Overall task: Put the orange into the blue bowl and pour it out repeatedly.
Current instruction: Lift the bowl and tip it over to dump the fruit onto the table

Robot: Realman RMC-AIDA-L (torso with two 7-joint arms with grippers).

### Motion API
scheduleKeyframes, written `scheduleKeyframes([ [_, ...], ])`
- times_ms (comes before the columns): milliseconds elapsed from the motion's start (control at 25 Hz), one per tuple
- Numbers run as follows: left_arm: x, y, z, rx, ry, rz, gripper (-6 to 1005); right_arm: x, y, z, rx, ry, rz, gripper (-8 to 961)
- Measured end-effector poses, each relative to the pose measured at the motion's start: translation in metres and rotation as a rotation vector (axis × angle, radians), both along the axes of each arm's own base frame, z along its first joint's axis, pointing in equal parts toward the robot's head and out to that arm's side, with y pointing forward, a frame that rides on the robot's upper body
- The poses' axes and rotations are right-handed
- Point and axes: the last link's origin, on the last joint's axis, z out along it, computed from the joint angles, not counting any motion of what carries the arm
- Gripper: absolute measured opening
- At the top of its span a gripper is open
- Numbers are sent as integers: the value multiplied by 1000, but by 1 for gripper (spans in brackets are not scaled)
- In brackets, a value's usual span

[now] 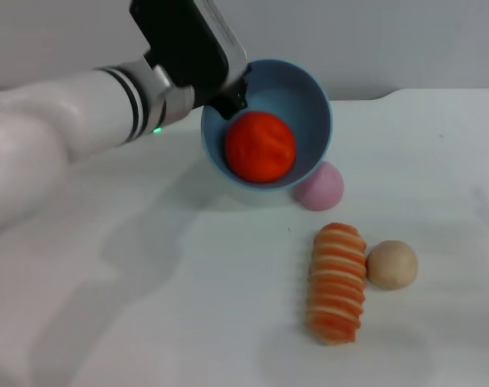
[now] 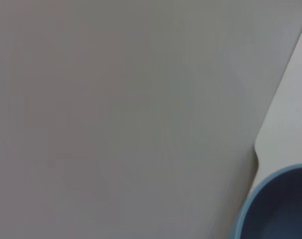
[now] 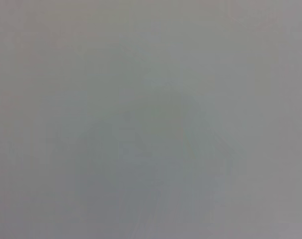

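Observation:
The blue bowl is held up off the table and tipped toward me, its opening facing the camera. The orange rests inside it against the low side of the wall. My left gripper is shut on the bowl's rim at its upper left, black fingers pinching the edge. The left wrist view catches only a curved piece of the blue bowl in one corner. My right gripper is out of view; its wrist view shows plain grey only.
A pink ball lies on the white table just under the bowl's lower right edge. Nearer me are a striped orange-and-cream loaf and a tan ball touching it.

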Motion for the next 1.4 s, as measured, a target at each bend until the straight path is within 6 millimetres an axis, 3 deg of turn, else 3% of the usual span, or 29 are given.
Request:
scheduleKeyframes([
  [240,-1,-26,-8,80,8,-150,0,1,-5,-14,72,-66,-16,662],
  [280,1,-39,-11,114,16,-231,0,1,-5,-15,73,-68,-16,662],
  [400,1,-59,-17,183,78,-396,-1,1,-4,-16,74,-70,-18,662],
  [680,-5,-88,-38,228,257,-627,-1,-1,-3,-19,66,-65,-13,662],
  [1400,-17,-111,-38,409,292,-799,-1,-2,-3,-20,63,-47,-11,663],
])
